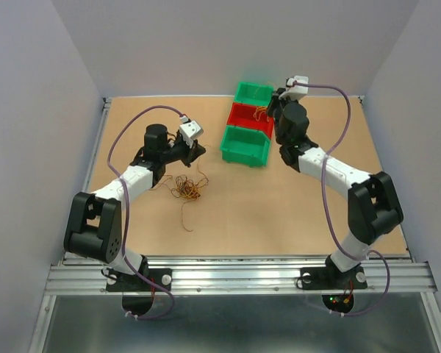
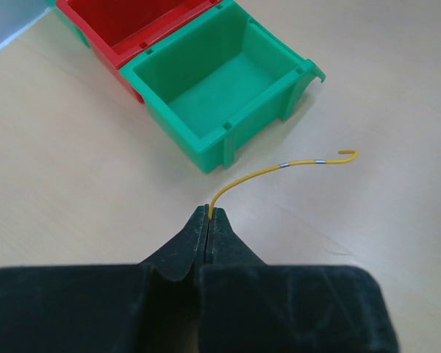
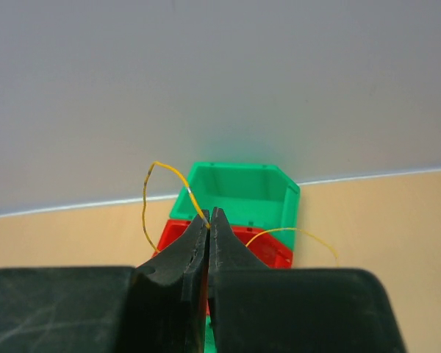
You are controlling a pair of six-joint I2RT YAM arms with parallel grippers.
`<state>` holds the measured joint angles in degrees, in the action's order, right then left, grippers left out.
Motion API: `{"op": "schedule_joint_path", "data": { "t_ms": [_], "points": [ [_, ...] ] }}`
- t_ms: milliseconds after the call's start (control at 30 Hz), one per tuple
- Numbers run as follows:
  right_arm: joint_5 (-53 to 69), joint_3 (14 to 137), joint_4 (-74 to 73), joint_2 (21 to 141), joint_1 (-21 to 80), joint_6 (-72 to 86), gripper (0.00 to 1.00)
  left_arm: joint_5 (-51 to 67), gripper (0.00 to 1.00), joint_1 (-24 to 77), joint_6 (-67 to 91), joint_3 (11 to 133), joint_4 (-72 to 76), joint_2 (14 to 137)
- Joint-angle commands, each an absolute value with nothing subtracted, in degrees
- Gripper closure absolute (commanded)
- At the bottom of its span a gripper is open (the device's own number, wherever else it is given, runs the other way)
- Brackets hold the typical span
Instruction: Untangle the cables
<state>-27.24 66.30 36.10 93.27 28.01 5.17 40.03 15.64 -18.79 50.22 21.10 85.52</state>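
Note:
A tangle of thin brown and orange cables (image 1: 187, 187) lies on the table left of centre, with one strand trailing toward the front. My left gripper (image 1: 196, 151) is just beyond it. In the left wrist view it (image 2: 208, 214) is shut on the end of a thin yellow cable (image 2: 279, 166) that curves out above the table. My right gripper (image 1: 269, 112) is over the red bin (image 1: 250, 118). In the right wrist view it (image 3: 209, 219) is shut on a yellow cable (image 3: 148, 193) that loops out to both sides. Some orange strands (image 1: 261, 112) show at the red bin.
Three bins stand in a row at the back centre: a far green bin (image 1: 253, 93), the red bin, and a near green bin (image 1: 245, 145). The near green bin (image 2: 228, 92) is empty and lies just ahead of my left gripper. Walls enclose the table's sides and back.

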Motion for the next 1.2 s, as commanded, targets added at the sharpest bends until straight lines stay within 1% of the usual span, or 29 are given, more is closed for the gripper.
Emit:
{"op": "schedule_joint_path", "data": {
  "t_ms": [0,100,133,267,400,500,600,833,967,1067,1100,1133,1167],
  "points": [
    [-23.82,75.40,36.83,97.81,25.06,7.99,1.00,40.78,1.00,15.38,-19.86,50.18,22.59,82.79],
    [-21.28,83.29,36.30,105.61,22.24,11.76,0.99,41.04,1.00,15.29,-20.21,49.57,23.02,82.27],
    [-21.27,83.32,36.21,105.64,21.54,11.78,1.00,40.96,1.00,15.29,-20.21,49.40,23.20,82.09],
    [-19.60,93.32,35.69,114.95,19.16,15.29,1.00,41.31,1.00,15.38,-20.65,48.96,23.38,81.39],
    [-17.67,101.92,31.39,122.77,17.49,17.75,1.00,41.22,1.00,15.38,-20.66,48.78,23.29,80.86],
    [-16.53,105.02,30.32,128.03,17.05,19.60,1.00,41.22,1.00,15.38,-20.74,48.78,23.29,80.86],
    [-14.24,108.19,28.92,131.04,16.53,21.18,0.99,41.31,1.00,15.38,-20.57,48.78,23.29,80.95],
    [-13.01,114.25,28.30,138.16,16.35,20.39,0.99,41.13,1.00,15.38,-20.74,48.69,23.03,80.16],
    [-8.11,121.36,23.04,143.43,15.82,21.61,0.99,40.96,1.00,15.29,-20.92,48.34,23.03,79.54],
    [-4.41,121.03,22.32,142.56,15.82,22.23,0.99,40.78,1.00,15.38,-21.09,48.08,23.20,79.10],
    [-3.79,120.33,22.50,142.04,15.82,22.24,0.95,40.87,1.00,15.38,-20.92,48.08,23.20,79.19],
    [-3.52,119.97,22.50,141.51,15.82,22.24,0.95,40.87,1.00,15.29,-20.92,48.08,23.20,79.10],
    [-3.08,119.45,22.50,140.11,15.82,22.24,0.99,40.96,1.00,15.29,-21.00,48.08,23.20,79.01]
  ]
}}
